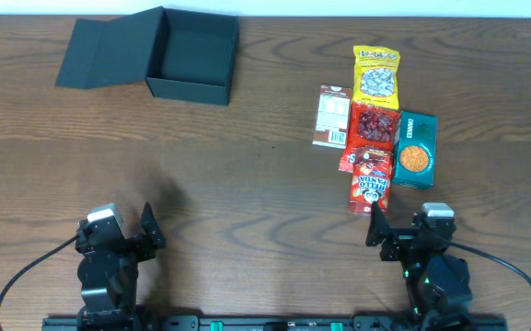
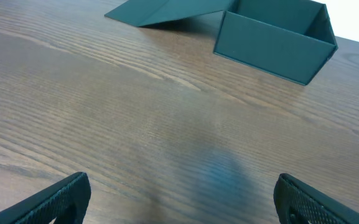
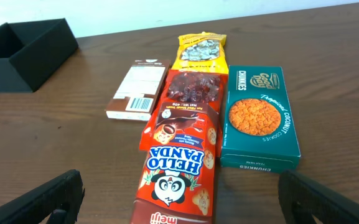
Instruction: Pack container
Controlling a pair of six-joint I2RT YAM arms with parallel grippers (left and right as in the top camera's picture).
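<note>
The container [image 1: 191,57] is one matte, dark teal-black rectangular cardboard box, its hinged flap folded out to the left on the wood-grain desk [image 1: 247,202]. To the right lie one glossy yellow bag [image 1: 376,76], one brown-and-white carton [image 1: 330,116], one teal cookie carton [image 1: 415,150] and at least two overlapping shiny red packets [image 1: 370,175]. The left fingers [image 2: 55,199] and the right fingers [image 3: 48,199] are spread wide and hold nothing; the container sits well ahead of the left pair and far off to the left of the right pair.
</note>
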